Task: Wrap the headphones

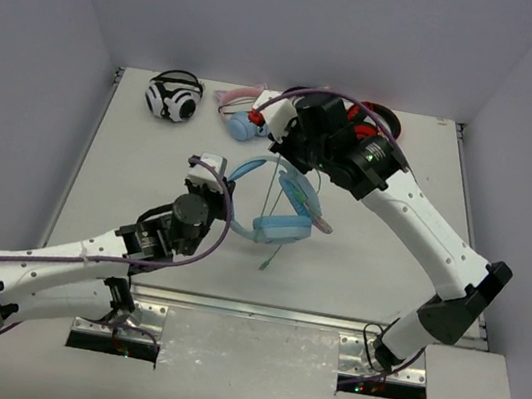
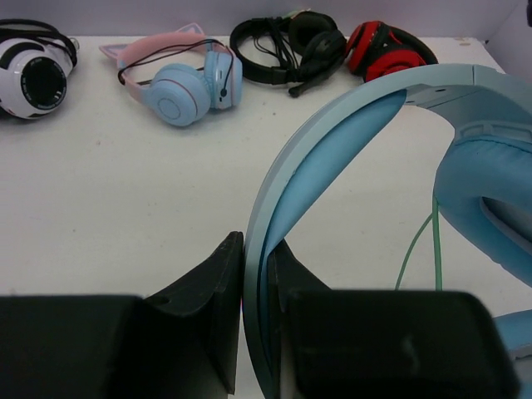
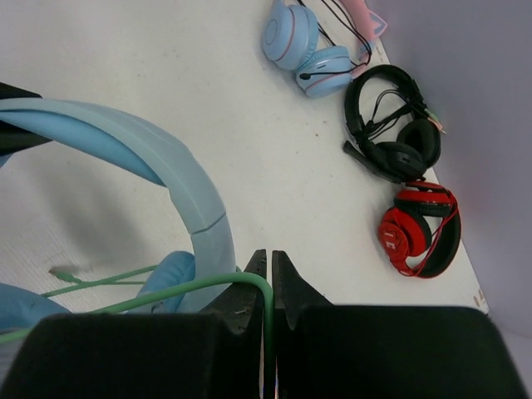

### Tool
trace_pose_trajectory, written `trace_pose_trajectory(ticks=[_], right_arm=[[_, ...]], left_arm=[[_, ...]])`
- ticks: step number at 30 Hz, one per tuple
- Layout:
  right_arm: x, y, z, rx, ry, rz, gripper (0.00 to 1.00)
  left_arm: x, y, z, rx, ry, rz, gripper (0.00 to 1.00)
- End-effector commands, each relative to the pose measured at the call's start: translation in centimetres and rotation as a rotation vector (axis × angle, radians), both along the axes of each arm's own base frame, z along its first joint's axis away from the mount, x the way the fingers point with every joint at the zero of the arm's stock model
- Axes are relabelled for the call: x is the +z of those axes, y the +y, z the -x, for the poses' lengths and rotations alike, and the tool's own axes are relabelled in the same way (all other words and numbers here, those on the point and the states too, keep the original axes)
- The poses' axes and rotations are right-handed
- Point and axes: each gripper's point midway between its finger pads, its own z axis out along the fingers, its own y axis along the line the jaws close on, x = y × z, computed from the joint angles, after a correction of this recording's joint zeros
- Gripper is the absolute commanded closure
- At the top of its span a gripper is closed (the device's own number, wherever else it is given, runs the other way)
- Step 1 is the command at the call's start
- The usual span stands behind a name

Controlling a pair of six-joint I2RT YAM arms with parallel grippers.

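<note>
My left claw clamps the light-blue headphones by the headband, my right claw pinches the green cable; wrapping seems barely begun.

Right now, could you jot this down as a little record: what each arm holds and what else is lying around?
Left gripper: shut on the headband of the light-blue headphones
Right gripper: shut on the pale-green cable
Cable: loose, not yet wrapped
Far side of table: white-and-black pair, pink cat-ear pair, black headset, red-and-black pair
</note>
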Motion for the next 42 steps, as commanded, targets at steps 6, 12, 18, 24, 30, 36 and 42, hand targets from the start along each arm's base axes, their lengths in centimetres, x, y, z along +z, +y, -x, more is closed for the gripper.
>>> trace_pose_trajectory(ticks=[6,12,18,24,30,36,42], right_arm=[[3.9,-2.1,-5.5,-0.078,-0.122,-0.102,0.96],[1.8,-2.5,-6.4,-0.086,-0.042,-0.122,0.99],[2.0,-5.7,-5.3,-0.146,0.014,-0.279,0.99],[2.9,-5.5,-2.2,-0.058,-0.002,-0.462,0.91],[3.7,-3.3,1.0,0.106,-0.008,-0.665,0.62],[3.1,-2.2,2.4,0.197,0.060,-0.775,0.51],[0.7,-0.8,2.9,0.264,0.115,-0.839,0.47]], left_arm=[[1.3,-4.6,2.3,-0.229,-0.020,-0.053,1.00],[3.7,-4.6,3.5,-0.286,-0.065,0.021,1.00],[5.8,-2.0,3.4,-0.175,-0.082,0.104,0.99],[8.3,-1.2,3.8,-0.160,-0.105,0.193,1.00],[11.9,-2.0,4.5,-0.220,-0.135,0.252,1.00],[15.6,-1.3,5.3,-0.246,-0.181,0.309,1.00],[18.0,-0.4,5.8,-0.245,-0.203,0.339,1.00]])
